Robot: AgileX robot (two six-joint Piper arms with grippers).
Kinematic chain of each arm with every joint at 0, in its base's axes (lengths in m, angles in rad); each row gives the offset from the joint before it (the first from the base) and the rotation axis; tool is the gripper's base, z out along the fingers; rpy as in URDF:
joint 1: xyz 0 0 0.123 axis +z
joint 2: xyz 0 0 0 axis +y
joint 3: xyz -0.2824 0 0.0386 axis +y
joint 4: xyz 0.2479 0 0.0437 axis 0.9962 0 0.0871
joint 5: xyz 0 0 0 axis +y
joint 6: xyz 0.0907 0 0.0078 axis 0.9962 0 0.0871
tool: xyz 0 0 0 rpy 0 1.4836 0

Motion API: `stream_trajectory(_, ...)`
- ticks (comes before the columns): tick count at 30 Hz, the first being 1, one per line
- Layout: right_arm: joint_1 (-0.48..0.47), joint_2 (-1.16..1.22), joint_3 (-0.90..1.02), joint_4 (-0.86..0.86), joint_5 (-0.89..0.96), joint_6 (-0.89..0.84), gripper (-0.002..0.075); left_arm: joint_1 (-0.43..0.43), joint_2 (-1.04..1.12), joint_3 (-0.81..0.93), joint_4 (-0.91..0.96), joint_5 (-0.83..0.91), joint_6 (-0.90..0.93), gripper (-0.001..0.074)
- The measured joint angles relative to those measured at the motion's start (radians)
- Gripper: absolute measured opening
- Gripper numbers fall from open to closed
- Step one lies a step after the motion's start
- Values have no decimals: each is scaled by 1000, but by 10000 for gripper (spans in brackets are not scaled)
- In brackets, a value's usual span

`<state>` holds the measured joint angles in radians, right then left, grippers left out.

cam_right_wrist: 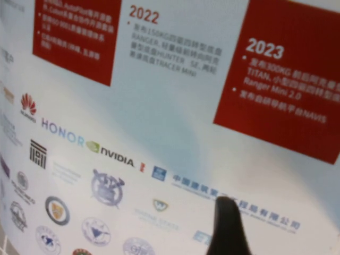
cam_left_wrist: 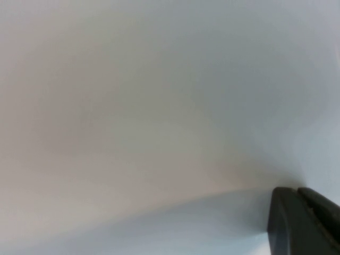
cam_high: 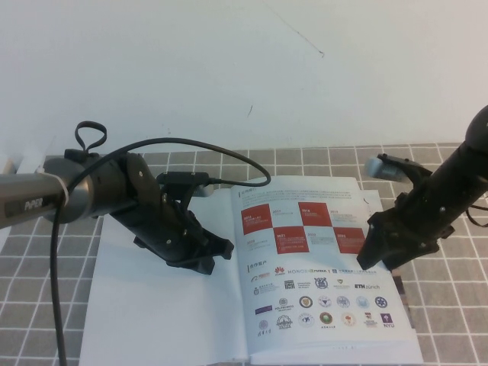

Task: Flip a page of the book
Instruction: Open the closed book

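The book (cam_high: 152, 305) lies open on the table, with a plain white blank sheet on its left side. The page (cam_high: 305, 259) with red-and-white squares and rows of logos is its right side. My left gripper (cam_high: 210, 259) is shut and rests on the blank sheet near the spine; in the left wrist view its fingers (cam_left_wrist: 297, 218) touch plain white paper. My right gripper (cam_high: 375, 255) is at the page's right edge. In the right wrist view one fingertip (cam_right_wrist: 227, 223) lies on top of the page (cam_right_wrist: 159, 106), and the other finger is hidden under it.
A grey checkered cloth (cam_high: 46, 252) covers the table under the book. A black cable (cam_high: 229, 152) loops above my left arm. A printed sheet with dark photos (cam_high: 407, 303) peeks out under the book's right edge. A white wall stands behind.
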<state>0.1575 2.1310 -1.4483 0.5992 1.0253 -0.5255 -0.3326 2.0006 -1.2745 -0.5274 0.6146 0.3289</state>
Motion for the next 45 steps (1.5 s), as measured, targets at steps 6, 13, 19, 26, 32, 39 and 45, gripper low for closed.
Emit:
stream_trajectory(6, 22, 11, -3, 2, -7, 2, 448, 0, 0, 0, 0, 0, 0, -4)
stream_trajectory(13, 33, 25, -3, 122, 5, -70, 448, 0, 0, 0, 0, 0, 0, -4)
stream_trajectory(19, 38, 30, -3, 245, 40, -146, 448, 0, 0, 0, 0, -1, 0, -4)
stream_trajectory(26, 38, 30, -3, 360, 91, -210, 448, 0, 0, 0, 0, -1, 0, -4)
stream_trajectory(32, 38, 30, -3, 419, 123, -235, 448, 0, 0, 0, 0, -1, 2, -4)
stream_trajectory(39, 38, 30, -3, 569, 142, -313, 448, 0, 0, 0, 0, -1, 3, -4)
stream_trajectory(45, 53, 30, -3, 642, 142, -340, 448, 0, 0, 0, 0, -1, 3, -4)
